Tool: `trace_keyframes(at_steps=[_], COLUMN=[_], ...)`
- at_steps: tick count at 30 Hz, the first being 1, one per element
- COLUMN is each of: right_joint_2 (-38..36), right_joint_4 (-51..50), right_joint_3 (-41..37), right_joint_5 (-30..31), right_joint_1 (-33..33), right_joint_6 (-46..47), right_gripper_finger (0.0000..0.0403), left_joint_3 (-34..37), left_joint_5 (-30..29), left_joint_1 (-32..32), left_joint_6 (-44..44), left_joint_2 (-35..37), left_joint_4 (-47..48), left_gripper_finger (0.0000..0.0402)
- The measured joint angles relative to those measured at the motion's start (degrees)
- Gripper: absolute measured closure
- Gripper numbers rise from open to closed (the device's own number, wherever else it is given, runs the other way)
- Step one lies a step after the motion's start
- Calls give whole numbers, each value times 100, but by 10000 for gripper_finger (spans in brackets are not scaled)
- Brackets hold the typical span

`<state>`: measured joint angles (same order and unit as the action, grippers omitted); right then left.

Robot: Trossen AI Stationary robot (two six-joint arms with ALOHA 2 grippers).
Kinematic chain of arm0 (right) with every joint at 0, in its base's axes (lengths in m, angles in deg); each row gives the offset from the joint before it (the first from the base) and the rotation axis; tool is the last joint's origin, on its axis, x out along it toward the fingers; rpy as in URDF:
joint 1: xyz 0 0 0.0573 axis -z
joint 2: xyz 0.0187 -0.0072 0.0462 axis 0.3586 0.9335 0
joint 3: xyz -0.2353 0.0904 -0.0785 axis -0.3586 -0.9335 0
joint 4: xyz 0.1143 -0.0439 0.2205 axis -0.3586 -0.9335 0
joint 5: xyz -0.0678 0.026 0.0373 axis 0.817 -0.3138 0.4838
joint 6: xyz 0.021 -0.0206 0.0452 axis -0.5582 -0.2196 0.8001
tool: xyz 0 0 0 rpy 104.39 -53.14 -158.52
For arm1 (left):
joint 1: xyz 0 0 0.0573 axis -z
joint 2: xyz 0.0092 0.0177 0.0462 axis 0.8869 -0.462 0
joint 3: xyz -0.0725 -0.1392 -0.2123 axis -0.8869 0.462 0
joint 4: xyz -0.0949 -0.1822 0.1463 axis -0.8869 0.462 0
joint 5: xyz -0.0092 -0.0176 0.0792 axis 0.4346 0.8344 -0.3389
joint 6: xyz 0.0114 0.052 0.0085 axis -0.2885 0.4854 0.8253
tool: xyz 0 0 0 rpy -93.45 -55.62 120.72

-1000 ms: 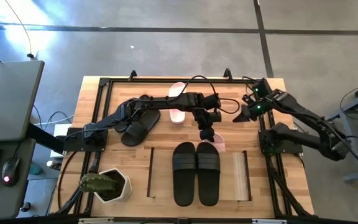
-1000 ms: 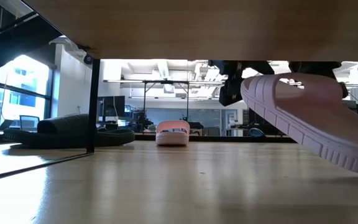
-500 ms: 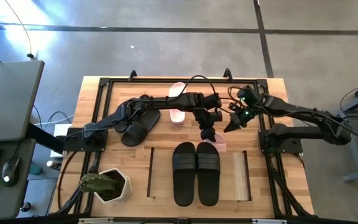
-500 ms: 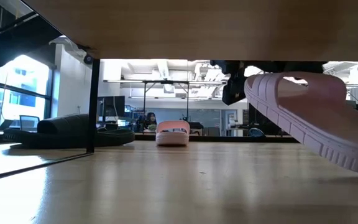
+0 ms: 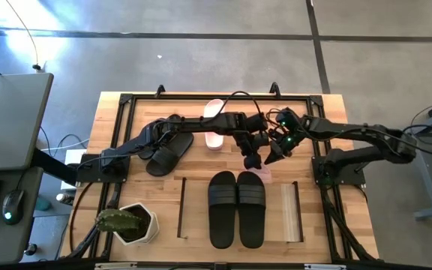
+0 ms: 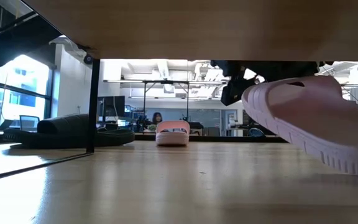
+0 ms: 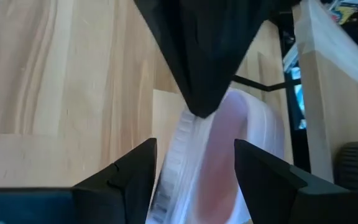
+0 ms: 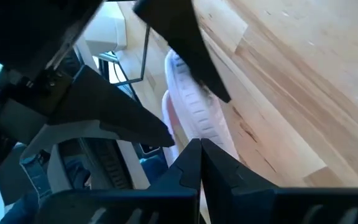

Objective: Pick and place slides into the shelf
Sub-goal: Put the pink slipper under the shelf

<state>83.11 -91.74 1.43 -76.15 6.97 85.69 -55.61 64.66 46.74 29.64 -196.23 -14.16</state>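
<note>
My left gripper (image 5: 251, 159) is part open, gripping a pink-and-white slide (image 5: 263, 175) at the shelf's far edge. The low view shows this slide (image 6: 303, 118) tilted under the shelf's top panel (image 6: 197, 31). My right gripper (image 5: 270, 158) is shut and points at the same slide from the right, close beside the left gripper. One black pair (image 5: 236, 208) lies flat on top of the light-wood shelf (image 5: 291, 217). The other pink slide (image 5: 214, 133) rests sole down near the far edge. The other black slides (image 5: 167, 154) lie under my left arm. My left gripper pinches the pink slide's far end (image 7: 222, 168) between its two fingers (image 7: 135, 177), coming from above and pointing down. That far end is lifted, and the slide slopes down to its near end (image 6: 353, 165) inside the shelf. My right gripper has its shut tip (image 7: 197, 109) at the slide's edge; whether it touches cannot be told.
A white hexagonal pot with a cactus (image 5: 130, 223) stands at the near left corner. Black frame rails (image 5: 201, 97) run along the table's edges. Bare wood shows between the shelf and the pot and along the far right. A person (image 6: 157, 117) is far off in the room.
My right arm has swung from the table's far right corner toward the left gripper and now points at the held slide. In the low view the pink slide has tipped to a flatter slope. My left gripper has kept its place.
</note>
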Motion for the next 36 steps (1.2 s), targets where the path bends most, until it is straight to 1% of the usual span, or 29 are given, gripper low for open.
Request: trace_keyframes(at_steps=[7,16,20,24,27,30,36], right_joint_2=[22,19,19,17,15,15,-5], right_joint_4=[-90,-883,-1099,-1035,-1020,-947,-670], right_joint_3=[0,0,0,0,0,0,1], right_joint_5=[13,-73,-9,111,124,141,186], right_joint_1=[-2,-2,-2,0,0,0,0], right_joint_6=[-21,-434,-610,-629,-632,-671,-654], right_gripper_finger=[403,403,403,403,403,403,403], left_joint_3=[0,0,0,0,-14,-211,-216], left_joint_5=[-102,-78,228,206,303,553,1153], left_joint_1=[-6,-170,-221,-240,-327,-460,-701], left_joint_6=[139,103,-20,86,-3,-28,-337], left_joint_2=[0,0,0,0,0,-3,138], left_joint_4=[4,189,216,201,184,459,823], left_gripper_finger=[204,204,204,204,204,204,204])
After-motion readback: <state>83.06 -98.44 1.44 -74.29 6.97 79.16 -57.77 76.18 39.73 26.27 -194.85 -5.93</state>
